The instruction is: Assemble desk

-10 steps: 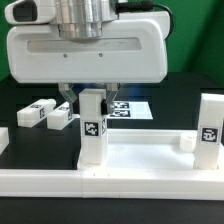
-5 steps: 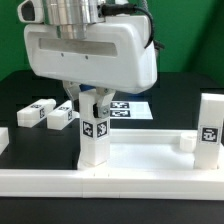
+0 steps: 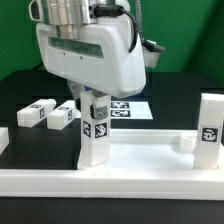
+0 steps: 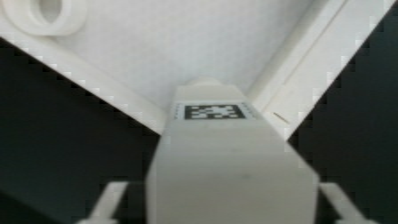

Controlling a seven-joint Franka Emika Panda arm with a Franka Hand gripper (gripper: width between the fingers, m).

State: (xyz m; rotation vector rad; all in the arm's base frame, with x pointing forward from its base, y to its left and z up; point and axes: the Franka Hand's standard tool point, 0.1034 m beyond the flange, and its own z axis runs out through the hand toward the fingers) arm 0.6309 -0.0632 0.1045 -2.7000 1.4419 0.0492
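Exterior view: upright white tagged leg block

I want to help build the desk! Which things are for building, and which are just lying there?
For the desk: tabletop, gripped leg, standing leg, lying leg, second lying leg.
Just there: marker board.

Marker board on black table, green backdrop
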